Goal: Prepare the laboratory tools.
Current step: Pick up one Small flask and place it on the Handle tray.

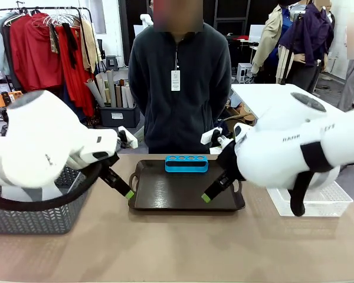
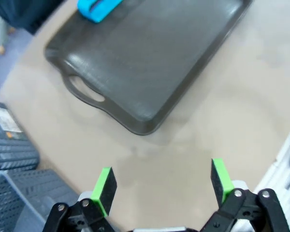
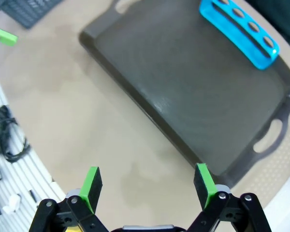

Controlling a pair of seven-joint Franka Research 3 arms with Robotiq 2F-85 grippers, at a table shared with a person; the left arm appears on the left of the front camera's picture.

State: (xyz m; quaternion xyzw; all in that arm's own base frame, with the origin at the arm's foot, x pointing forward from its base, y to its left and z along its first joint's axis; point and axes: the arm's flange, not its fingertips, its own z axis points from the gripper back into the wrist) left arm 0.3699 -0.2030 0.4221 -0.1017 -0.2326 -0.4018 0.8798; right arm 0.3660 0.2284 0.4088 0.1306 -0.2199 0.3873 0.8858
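Tabletop tray with blue rack between left tool, right tool

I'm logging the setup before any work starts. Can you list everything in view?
tray: one, dark brown, middle of the table, a handle at each end
tube rack: one, blue, four holes, on the tray's far edge
baskets: two, grey, at the table's left end
bin: one, clear white, at the table's right end
table: one, tan
clothes rail: one, mostly red garments, background left
person: one, dark jacket, standing at the far side
left end effector: one, black with green pads, open, over the table by the tray's left near corner
right end effector: one, black with green pads, open, over the table by the tray's right near corner
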